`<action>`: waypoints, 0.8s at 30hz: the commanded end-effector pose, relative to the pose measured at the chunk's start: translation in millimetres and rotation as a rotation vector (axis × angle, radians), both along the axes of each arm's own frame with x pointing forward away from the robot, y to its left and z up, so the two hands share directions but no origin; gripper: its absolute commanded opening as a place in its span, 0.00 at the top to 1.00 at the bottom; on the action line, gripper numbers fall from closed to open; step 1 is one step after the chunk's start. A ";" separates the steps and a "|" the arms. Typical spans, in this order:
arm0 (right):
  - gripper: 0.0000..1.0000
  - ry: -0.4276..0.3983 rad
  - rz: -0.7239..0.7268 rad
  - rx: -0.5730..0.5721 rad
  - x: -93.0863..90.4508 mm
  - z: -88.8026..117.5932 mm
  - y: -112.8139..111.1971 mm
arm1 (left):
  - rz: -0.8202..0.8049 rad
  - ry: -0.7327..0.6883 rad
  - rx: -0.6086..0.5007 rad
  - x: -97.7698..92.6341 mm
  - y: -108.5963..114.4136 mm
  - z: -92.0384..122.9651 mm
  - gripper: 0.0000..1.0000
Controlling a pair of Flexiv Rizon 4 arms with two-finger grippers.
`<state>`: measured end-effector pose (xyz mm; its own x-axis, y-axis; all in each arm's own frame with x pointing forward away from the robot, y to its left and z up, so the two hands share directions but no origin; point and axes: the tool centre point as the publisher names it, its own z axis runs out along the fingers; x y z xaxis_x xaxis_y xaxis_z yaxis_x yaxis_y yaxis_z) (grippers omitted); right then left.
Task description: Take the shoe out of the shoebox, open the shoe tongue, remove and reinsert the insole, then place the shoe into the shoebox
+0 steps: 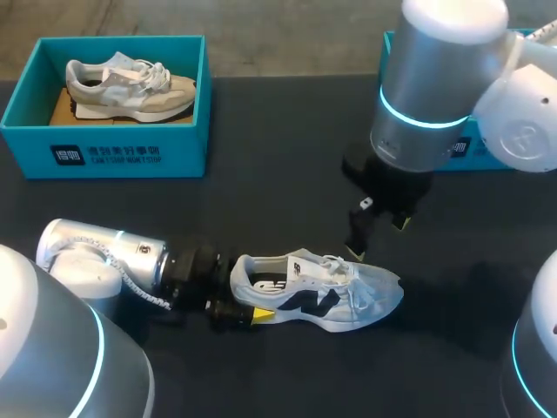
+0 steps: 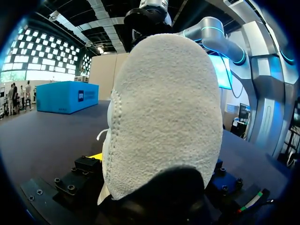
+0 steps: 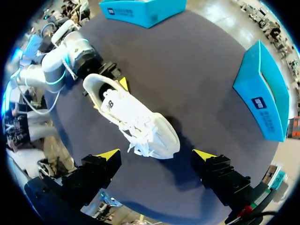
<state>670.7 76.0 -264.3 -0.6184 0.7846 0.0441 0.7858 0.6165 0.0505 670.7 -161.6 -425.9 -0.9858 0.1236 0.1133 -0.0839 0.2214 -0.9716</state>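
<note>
At the middle of the counter (image 1: 261, 209) the white shoe (image 1: 322, 292) lies on its sole, out of either box, with a dark printed insole (image 1: 270, 284) showing in its opening. The left hand (image 1: 248, 289) sits at the heel with a finger on each flank and looks clamped on it. The right hand (image 3: 156, 154) hangs above the laces, fingers wide apart and touching nothing. The likeliest slip is a finger snagging a lace loop instead of the tongue, so that an upward pull lifts or swings the whole shoe and drags the soft heel out of its clamp. A hard squeeze on the heel could also pinch the insole and make it stick. Reaching into the opening would bring the right fingers close to the left ones, so the two could knock together. Bare counter surrounds the shoe, though the edge on my own side looks nearer than the far one. The left shoebox (image 1: 104, 157), holding a grey shoe (image 1: 130, 87), stands well apart at the far left. The right shoebox (image 3: 262, 93) is at the far right, partly hidden by my right arm, and I cannot tell its contents.
</note>
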 end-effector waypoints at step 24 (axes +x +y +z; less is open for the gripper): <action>0.00 -0.070 -0.418 -0.159 -49.7 -13.5 77.4 | 0.001 0.000 -0.001 -1.7 1.9 -2.7 1.00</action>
